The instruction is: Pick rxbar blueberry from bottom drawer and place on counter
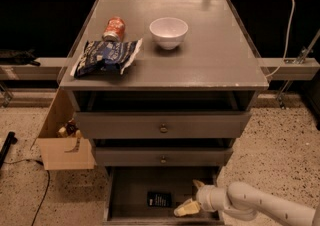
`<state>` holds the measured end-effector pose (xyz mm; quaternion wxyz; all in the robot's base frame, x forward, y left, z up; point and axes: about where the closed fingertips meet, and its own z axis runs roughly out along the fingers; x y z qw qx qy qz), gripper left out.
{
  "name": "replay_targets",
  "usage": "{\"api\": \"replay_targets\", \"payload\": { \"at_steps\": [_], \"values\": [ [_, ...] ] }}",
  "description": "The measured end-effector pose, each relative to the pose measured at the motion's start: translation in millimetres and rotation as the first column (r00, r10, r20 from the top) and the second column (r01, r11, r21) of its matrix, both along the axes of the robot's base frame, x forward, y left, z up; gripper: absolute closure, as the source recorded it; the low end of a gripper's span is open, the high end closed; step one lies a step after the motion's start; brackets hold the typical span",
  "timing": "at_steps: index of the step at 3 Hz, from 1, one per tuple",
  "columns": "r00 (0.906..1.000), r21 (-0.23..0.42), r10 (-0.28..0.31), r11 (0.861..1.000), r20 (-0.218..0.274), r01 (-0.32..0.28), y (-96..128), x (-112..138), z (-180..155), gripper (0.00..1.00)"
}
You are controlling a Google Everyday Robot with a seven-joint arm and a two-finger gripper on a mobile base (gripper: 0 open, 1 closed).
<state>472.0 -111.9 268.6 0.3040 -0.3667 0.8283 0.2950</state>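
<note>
Fingers (186, 209) are spread apart with nothing between them. The gripper (192, 197) sits low inside the open bottom drawer (131, 190), on the right side of its floor. The rxbar blueberry (159, 199) lies flat on the drawer floor just beside the fingertips, toward the left of the view, not touching. Its long axis runs across the drawer, roughly pointing at the gripper, so the fingers likely need to close across its short width. The counter (220, 55) surface is well above.
</note>
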Motion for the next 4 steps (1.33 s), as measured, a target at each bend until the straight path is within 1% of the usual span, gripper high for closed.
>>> {"api": "replay_targets", "payload": {
  "at_steps": [1, 2, 3, 4],
  "values": [
    [0.9999, 0.016, 0.001, 1.000, -0.017, -0.001, 7, -10, -14, 0.00],
    [0.9999, 0.022, -0.012, 1.000, -0.007, 0.012, 8, -10, -15, 0.00],
    [0.9959, 0.036, -0.076, 0.997, 0.049, 0.074, 11, -4, -26, 0.00],
    [0.9821, 0.030, -0.134, 0.991, 0.132, 0.131, 20, 7, -47, 0.00]
  ]
}}
